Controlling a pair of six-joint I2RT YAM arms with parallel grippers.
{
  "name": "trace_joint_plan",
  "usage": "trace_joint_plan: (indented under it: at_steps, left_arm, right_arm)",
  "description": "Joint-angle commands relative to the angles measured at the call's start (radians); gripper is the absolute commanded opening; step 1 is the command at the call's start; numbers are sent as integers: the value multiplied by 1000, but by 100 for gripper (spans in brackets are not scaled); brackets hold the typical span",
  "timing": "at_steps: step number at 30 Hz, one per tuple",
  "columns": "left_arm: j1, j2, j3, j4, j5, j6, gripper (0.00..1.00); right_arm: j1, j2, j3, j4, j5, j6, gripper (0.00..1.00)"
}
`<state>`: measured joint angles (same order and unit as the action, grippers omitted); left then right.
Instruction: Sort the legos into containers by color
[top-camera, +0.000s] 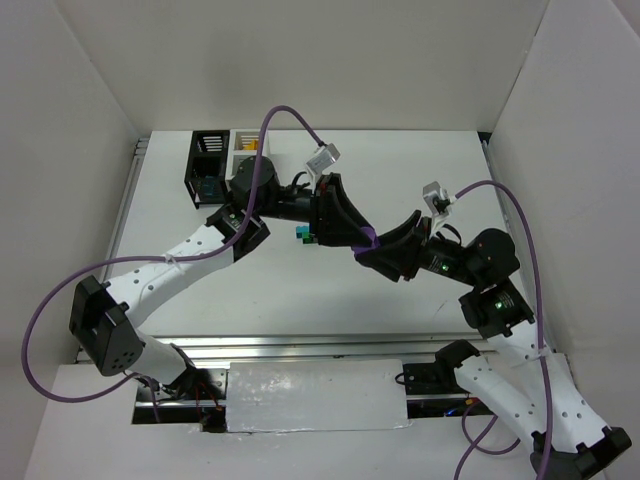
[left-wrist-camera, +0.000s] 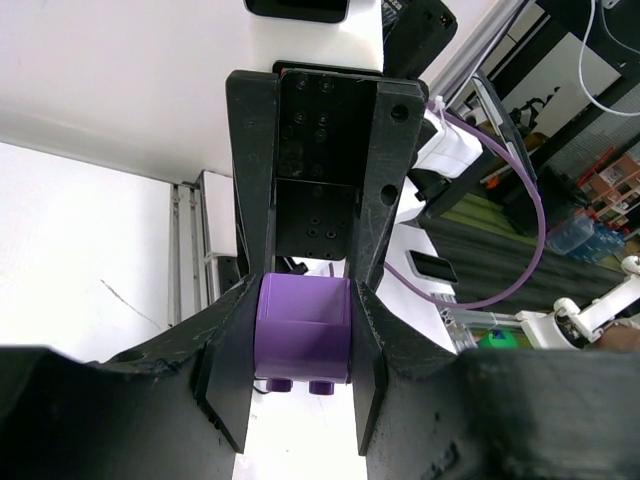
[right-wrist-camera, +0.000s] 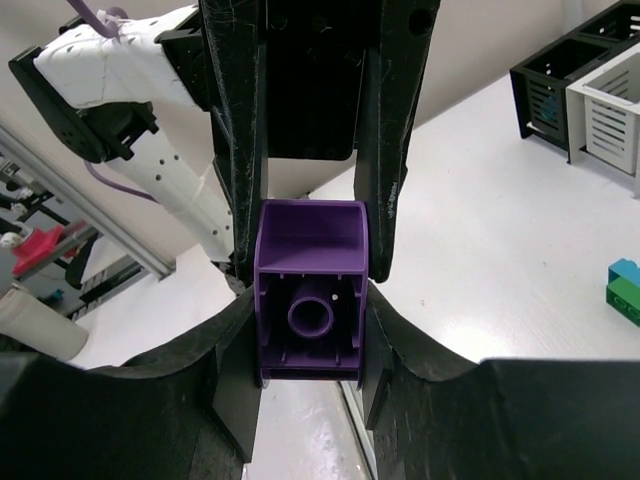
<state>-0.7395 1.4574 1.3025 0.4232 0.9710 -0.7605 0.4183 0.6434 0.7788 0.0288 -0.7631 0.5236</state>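
Top external view: left end effector and right end effector meet tip to tip over the middle of the counter, both clenched on the purple brick; probably a handover or a pull-apart of stuck pieces, cannot tell which. Left wrist view shows round studs at its near end; right wrist view shows the hollow underside with a round tube. It is hard, glossy plastic with flat sides that suit the flat black fingers. Teal and green bricks lie on the counter near the left end effector. Black bin and white bin, slatted and joined, sit at the far left, well apart from the held brick; purple is not yet binned.
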Motion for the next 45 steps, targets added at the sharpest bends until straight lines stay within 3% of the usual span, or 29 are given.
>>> trace_joint_plan:
  at_steps: [1,2,3,8,12,15,16,18,19,22,26,30,34,45]
  left_arm:
    - [3,-37,3,-1,0,41,0]
    - [3,-42,0,-11,-9,50,0]
    - [3,-52,-2,-18,-34,75,0]
    - [28,-91,50,-208,-184,171,0]
    - [116,-104,128,-360,-336,210,0]
    - [152,-97,242,-569,-657,308,0]
    - [153,-92,266,-605,-889,369,0]
    - [164,-69,307,-623,-1120,420,0]
    - [179,-59,310,-609,-1310,458,0]
    - [300,58,366,-558,-1521,497,0]
    - [465,154,418,-495,-1517,495,0]
    - [575,260,564,-587,-1474,497,0]
    - [621,305,632,-642,-1477,503,0]
    - [689,331,583,-649,-1440,495,0]
  right_arm:
    - [-6,-7,47,14,70,-8,25]
    - [-6,-7,42,16,73,-7,56]
    - [-4,-14,37,23,79,-1,99]
    - [-6,-30,16,-12,182,6,100]
    - [-6,-50,-19,-53,251,1,100]
    - [-6,-67,-39,-104,317,1,100]
    - [-6,-71,-42,-124,347,1,100]
    - [-6,-82,-39,-189,447,4,100]
    - [-6,-85,-33,-208,474,4,100]
    - [-6,-97,-19,-276,559,15,100]
    - [-6,-109,-13,-328,558,4,100]
    - [-6,-140,-24,-372,582,-2,100]
    - [-6,-171,-61,-374,608,4,100]
    - [-6,-128,-108,-340,568,44,100]
